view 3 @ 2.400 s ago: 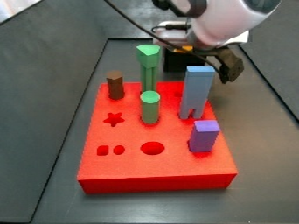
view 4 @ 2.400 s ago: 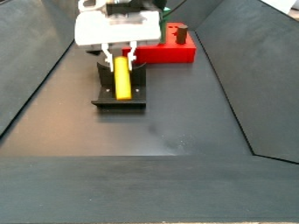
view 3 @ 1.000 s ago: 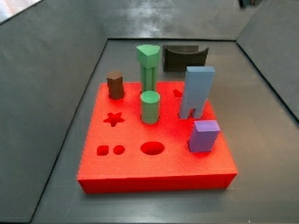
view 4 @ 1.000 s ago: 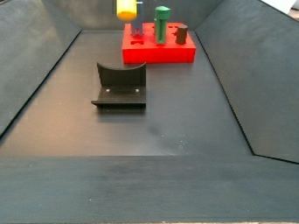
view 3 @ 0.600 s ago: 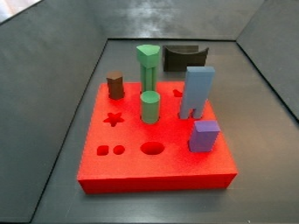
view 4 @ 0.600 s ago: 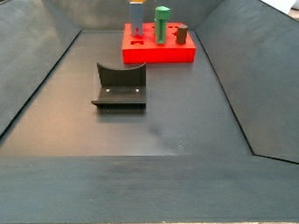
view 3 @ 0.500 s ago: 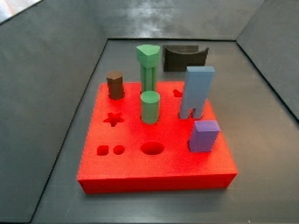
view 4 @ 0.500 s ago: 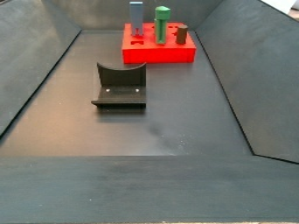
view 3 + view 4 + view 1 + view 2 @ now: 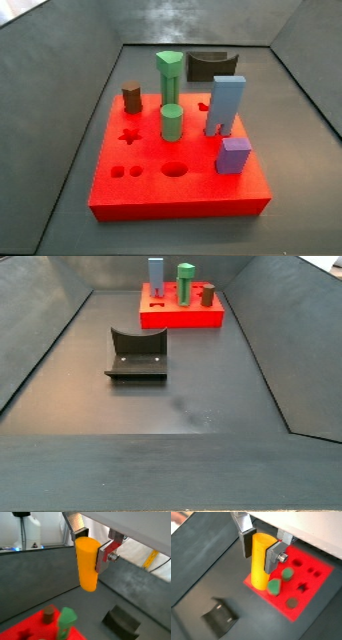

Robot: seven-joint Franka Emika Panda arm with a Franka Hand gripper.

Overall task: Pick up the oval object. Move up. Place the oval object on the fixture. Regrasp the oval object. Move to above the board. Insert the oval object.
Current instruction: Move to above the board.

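In both wrist views my gripper (image 9: 91, 554) (image 9: 260, 562) is shut on the oval object (image 9: 87, 569) (image 9: 258, 574), a long yellow-orange peg. It hangs upright, with the silver fingers (image 9: 105, 556) clamped on its upper part. Far below lie the red board (image 9: 316, 576) (image 9: 23, 631) and the dark fixture (image 9: 220, 617) (image 9: 124, 621). In a wrist view the peg's lower end lines up with the board's near edge. Both side views show the board (image 9: 174, 192) (image 9: 181, 319) and the fixture (image 9: 207, 66) (image 9: 138, 354) with nothing on it. Gripper and peg are out of both side views.
Standing in the board are a tall green peg (image 9: 168, 75), a green cylinder (image 9: 171, 123), a blue block (image 9: 227, 104), a purple block (image 9: 234, 155) and a brown peg (image 9: 131, 97). Star, round and small square holes (image 9: 174, 169) are open. Dark sloped walls (image 9: 40, 346) enclose the floor.
The gripper lifted the peg off the fixture, rose toward the board and left both side views. The fixture now lies bare. In the last half second the side views are unchanged.
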